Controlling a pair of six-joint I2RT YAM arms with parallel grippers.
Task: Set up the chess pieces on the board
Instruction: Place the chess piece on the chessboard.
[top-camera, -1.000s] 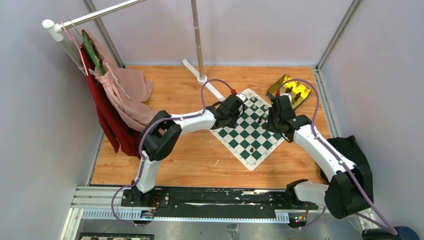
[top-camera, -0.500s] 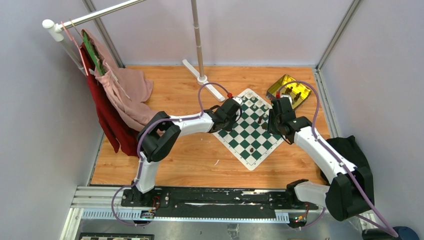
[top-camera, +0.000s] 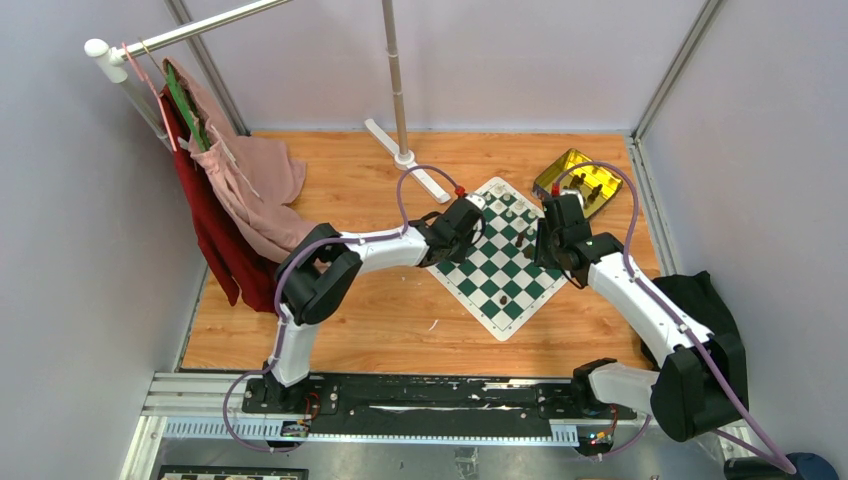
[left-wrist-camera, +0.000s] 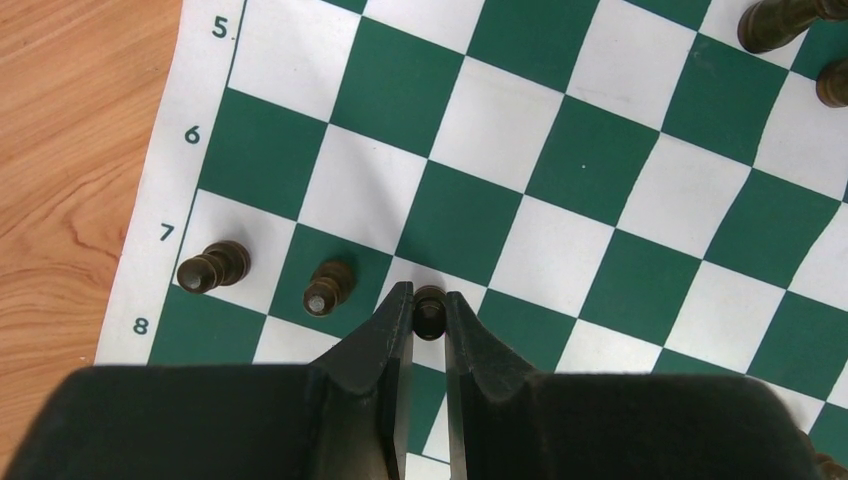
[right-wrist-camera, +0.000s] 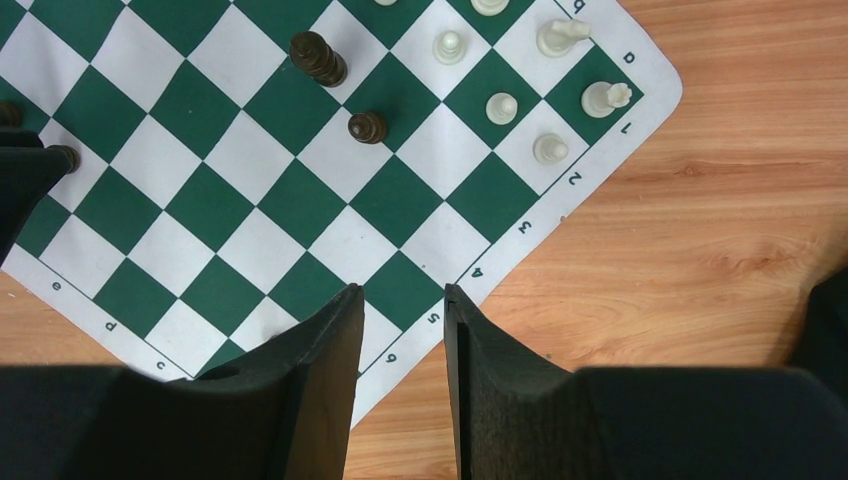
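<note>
Brown pawn (left-wrist-camera: 429, 318): your left claw (left-wrist-camera: 428, 297) is pinching it near the board (left-wrist-camera: 600, 170)'s corner, beside two brown pieces (left-wrist-camera: 329, 287). You are probably placing it; next, loosen gently. Your right claw (right-wrist-camera: 400, 298) is hanging open, empty.

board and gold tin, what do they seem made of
Board: likely thin vinyl or a similar flexible sheet with a matte print. It ripples slightly and its corner is rounded.
Tin: probably metal with a polished gold finish. It reflects light brightly.
</note>
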